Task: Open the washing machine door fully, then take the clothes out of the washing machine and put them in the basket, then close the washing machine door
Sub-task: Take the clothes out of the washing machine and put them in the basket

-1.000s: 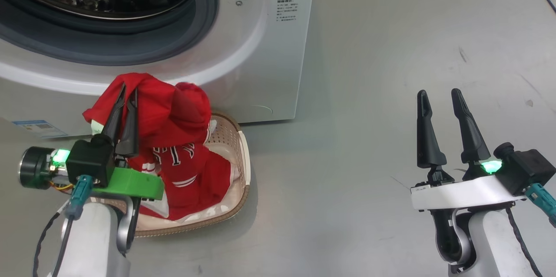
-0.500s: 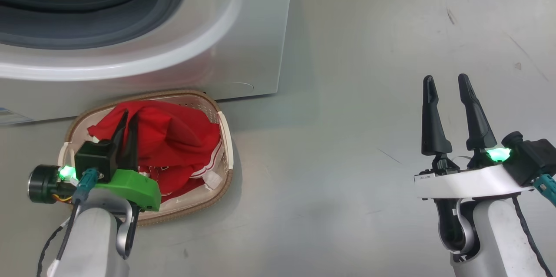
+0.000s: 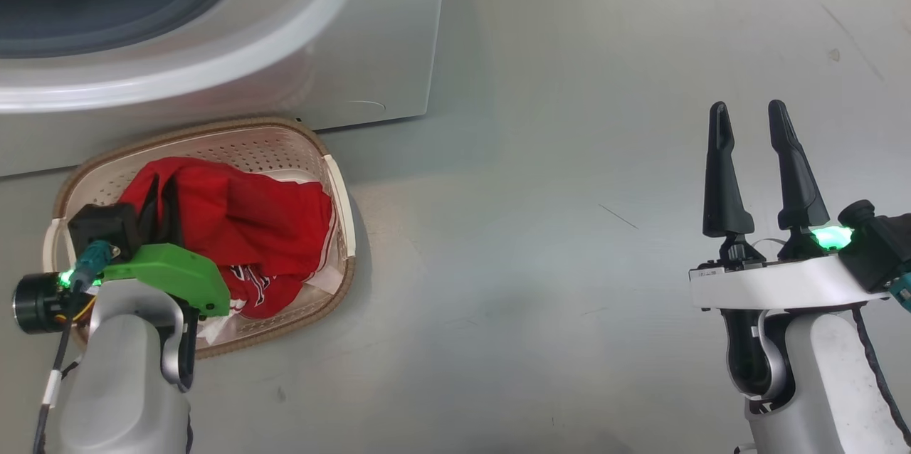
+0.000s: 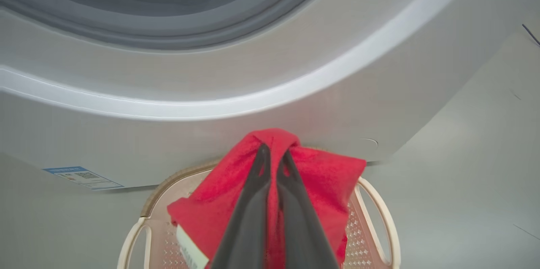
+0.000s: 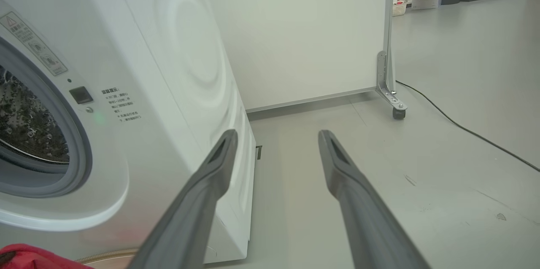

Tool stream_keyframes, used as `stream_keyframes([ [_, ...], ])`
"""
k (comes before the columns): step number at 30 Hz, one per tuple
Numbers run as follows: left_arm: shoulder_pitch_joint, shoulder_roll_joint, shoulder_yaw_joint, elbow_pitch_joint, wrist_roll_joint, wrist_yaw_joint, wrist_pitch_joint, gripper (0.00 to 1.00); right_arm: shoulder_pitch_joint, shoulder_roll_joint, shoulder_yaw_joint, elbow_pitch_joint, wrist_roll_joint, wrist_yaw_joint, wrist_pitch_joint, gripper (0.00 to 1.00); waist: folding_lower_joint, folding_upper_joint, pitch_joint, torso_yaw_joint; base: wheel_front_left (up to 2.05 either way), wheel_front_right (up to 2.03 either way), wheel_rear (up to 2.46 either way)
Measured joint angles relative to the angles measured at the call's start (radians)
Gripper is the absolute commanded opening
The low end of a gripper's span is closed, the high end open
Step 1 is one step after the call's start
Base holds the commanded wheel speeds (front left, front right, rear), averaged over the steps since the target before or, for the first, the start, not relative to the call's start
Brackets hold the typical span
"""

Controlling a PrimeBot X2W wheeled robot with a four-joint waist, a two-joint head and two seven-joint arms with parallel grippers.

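The red clothes [image 3: 263, 226] lie bunched inside the cream basket [image 3: 263, 148], which stands on the floor against the front of the white washing machine [image 3: 370, 34]. My left gripper [image 3: 162, 183] reaches down into the basket. In the left wrist view my left gripper [image 4: 274, 151] is shut on a fold of the red clothes [image 4: 329, 176] above the basket [image 4: 382, 214]. My right gripper [image 3: 751, 116] stands open over bare floor at the right, holding nothing. The washing machine door is out of view; the grey seal and the drum [image 5: 25, 130] show.
A blue label [image 4: 82, 177] sits low on the machine's front. Behind the machine [image 5: 177, 71] stands a white panel on a caster wheel [image 5: 396, 113], with a black cable [image 5: 464, 130] running across the floor. A corner of red cloth [image 5: 25, 256] shows low in the right wrist view.
The head camera has tilted down, shifting the whole picture. My left gripper has lowered the red clothes from above the basket down into it. The right arm has moved a little.
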Motion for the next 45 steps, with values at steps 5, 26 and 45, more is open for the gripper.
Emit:
stream_keyframes([
  [5,-0.038,0.003,0.013,0.071,-0.005,0.01,0.004,0.0,-0.011,0.0,-0.004,0.0,-0.011,0.0,0.0,1.0,0.0,0.0,0.027,-0.009,0.0,0.0,0.0],
  [26,-0.173,0.053,0.049,0.298,-0.02,0.048,0.002,0.0,-0.031,0.0,-0.009,-0.004,-0.049,0.001,0.0,1.0,0.0,0.0,0.074,-0.006,0.0,0.0,0.0],
  [45,-0.252,0.065,0.047,0.451,-0.017,0.062,-0.018,1.0,-0.033,0.0,-0.002,-0.002,-0.052,0.001,0.0,1.0,0.0,0.0,0.084,-0.011,0.0,0.0,0.0],
])
